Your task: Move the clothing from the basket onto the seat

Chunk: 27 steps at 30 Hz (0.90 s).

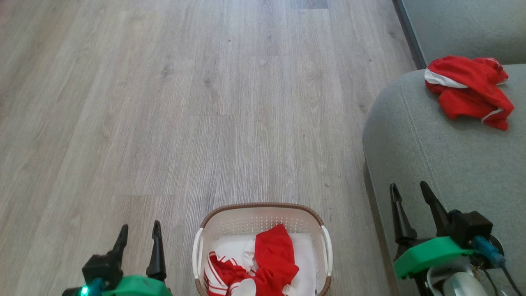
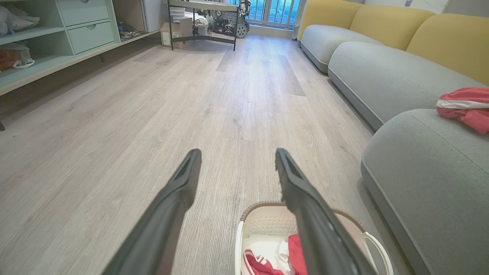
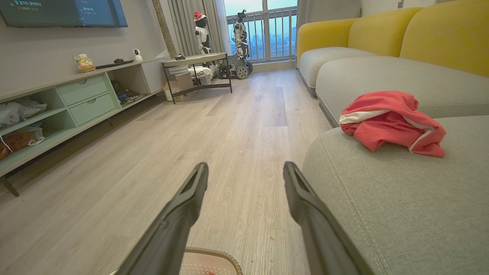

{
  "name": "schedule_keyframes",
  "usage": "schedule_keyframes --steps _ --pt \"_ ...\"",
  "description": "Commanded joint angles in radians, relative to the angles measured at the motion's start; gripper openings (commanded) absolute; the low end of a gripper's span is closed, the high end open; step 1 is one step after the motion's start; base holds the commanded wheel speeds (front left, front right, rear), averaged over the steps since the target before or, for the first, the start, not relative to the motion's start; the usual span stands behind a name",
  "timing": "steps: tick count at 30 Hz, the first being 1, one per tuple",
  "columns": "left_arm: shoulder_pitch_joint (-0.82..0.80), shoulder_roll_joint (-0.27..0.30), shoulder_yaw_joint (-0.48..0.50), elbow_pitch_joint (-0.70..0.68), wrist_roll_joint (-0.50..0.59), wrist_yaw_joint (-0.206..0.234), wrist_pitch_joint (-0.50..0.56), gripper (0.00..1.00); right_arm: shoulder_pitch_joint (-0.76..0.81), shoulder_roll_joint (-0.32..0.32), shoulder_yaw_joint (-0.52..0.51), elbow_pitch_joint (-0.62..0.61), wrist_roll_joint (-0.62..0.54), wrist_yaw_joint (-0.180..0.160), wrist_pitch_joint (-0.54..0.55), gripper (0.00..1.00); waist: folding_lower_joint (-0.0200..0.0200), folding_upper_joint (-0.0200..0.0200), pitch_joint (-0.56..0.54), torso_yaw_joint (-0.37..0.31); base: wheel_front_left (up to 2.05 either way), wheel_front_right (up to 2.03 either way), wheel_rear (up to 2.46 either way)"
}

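Red clothing [image 1: 273,257] lies bunched in the basket [image 1: 263,206]; one red garment [image 1: 468,90] rests on the seat [image 1: 427,164]. Your left gripper [image 1: 140,225] and right gripper [image 1: 408,185] both stand wide and empty. Lower one straight onto its raised fold, avoiding the white liner [image 1: 306,255].

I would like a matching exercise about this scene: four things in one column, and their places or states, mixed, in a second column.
Column A
1. basket
2. left hand
3. right hand
4. seat

Column B
a. open, on the seat's side of the basket
b. stands on the floor, with red clothing inside
c. open, over bare floor on the basket's other side
d. one crumpled red garment lies on it

Pairs: 1-b, 2-c, 3-a, 4-d
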Motion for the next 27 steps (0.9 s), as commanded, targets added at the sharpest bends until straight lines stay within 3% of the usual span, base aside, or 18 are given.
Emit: schedule_keyframes --steps 1,16,27 --pt "-0.027 0.002 0.039 -0.023 0.012 -0.005 -0.013 1.00 -0.027 0.002 0.028 -0.026 0.007 0.000 -0.006 1.00 0.0001 -0.0001 0.000 0.000 0.00 0.00 0.00" --pt "-0.054 -0.014 0.005 0.015 0.046 -0.042 -0.013 1.00 -0.035 0.002 -0.006 -0.038 0.001 0.000 -0.006 1.00 0.0001 -0.0001 0.043 -0.008 0.00 0.00 0.00" --pt "-0.236 -0.041 -0.119 0.192 0.106 -0.120 0.014 1.00 -0.107 0.002 -0.070 -0.100 -0.032 0.000 -0.006 1.00 0.0001 -0.0001 0.221 -0.042 0.00 0.00 0.00"
